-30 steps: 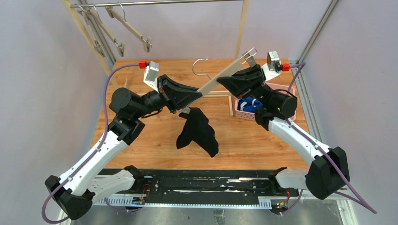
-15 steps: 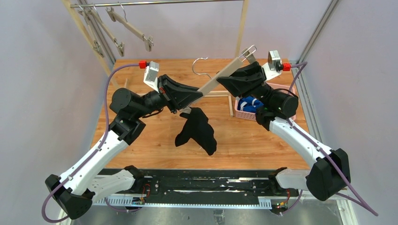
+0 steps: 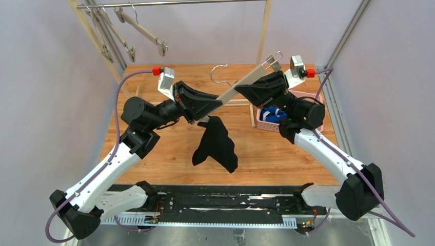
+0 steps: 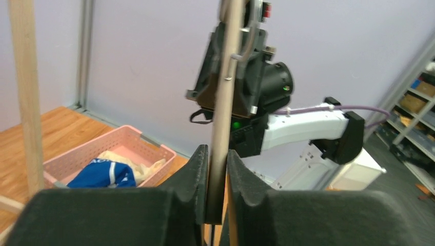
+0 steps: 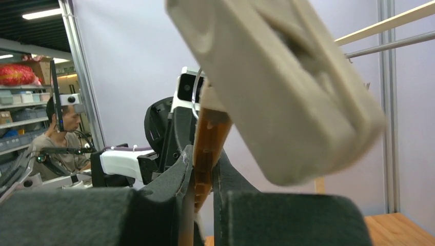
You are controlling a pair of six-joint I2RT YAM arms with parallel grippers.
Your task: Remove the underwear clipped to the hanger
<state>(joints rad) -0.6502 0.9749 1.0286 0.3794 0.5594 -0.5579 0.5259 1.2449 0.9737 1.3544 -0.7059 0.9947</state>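
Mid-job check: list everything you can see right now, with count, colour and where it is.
table: one, brown wood, in front of the arms
basket: one, pink, right side of the table
blue underwear: one, blue with white trim, in the basket
cream underwear: one, cream, in the basket beside the blue
hanger: one, pale wood, held up at a slant
black underwear: one, black, hanging from the hanger's lower end
spare hangers: about three, pale wood, on the rail at the back
left gripper: one, black, shut on the hanger
right gripper: one, black, shut on the hanger
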